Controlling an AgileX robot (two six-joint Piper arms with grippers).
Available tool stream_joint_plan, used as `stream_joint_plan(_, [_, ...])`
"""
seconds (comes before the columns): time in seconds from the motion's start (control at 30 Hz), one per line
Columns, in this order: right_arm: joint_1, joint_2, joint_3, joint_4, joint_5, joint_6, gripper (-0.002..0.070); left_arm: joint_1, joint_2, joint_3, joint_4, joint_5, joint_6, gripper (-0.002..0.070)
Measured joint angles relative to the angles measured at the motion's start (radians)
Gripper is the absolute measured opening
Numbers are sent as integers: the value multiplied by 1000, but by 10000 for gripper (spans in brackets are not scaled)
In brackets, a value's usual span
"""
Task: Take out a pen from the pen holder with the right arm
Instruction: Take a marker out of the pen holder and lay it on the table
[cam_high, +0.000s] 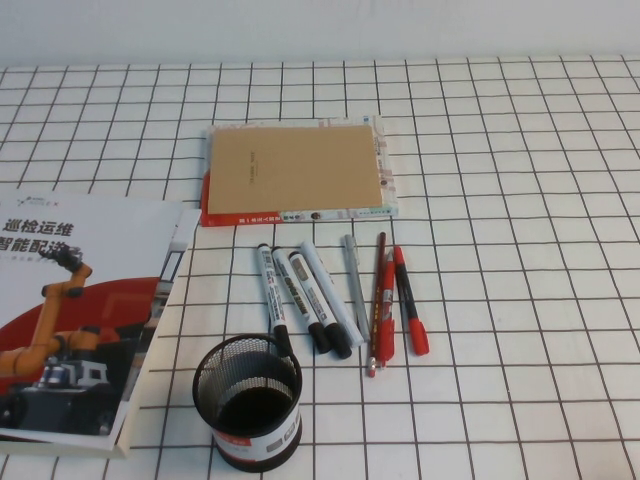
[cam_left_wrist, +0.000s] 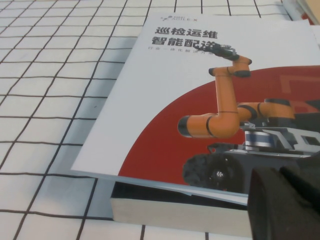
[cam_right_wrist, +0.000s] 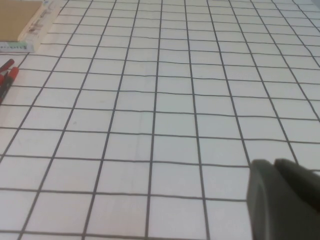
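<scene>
The pen holder (cam_high: 262, 447) stands near the table's (cam_high: 520, 200) front and looks empty, though its dark inside may hide a pen; pens (cam_high: 310, 290) lie beside it. The right gripper (cam_right_wrist: 276, 167), fingers together over bare table, could tip the holder when reaching in. The left gripper (cam_left_wrist: 281, 175), its state unclear, hangs over the book (cam_left_wrist: 165, 100).

Office-or-lab desk setup: grid-lined white tabletop (cam_high: 500, 150), robot-arm book (cam_high: 80, 300), mesh pen holder (cam_high: 260, 430), loose markers (cam_high: 305, 280).

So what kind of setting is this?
Looks like a staged desk setup, probably a robot lab: grid tablecloth, mesh pen holder, loose pens, robotics book. Left gripper sits over the book; right gripper, shut, over bare cloth beside the pens.
</scene>
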Motion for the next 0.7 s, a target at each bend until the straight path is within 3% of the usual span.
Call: stream_joint_plan(0.7, [0, 0, 0, 18, 2, 2, -17, 0, 0, 0, 0, 0, 0, -3])
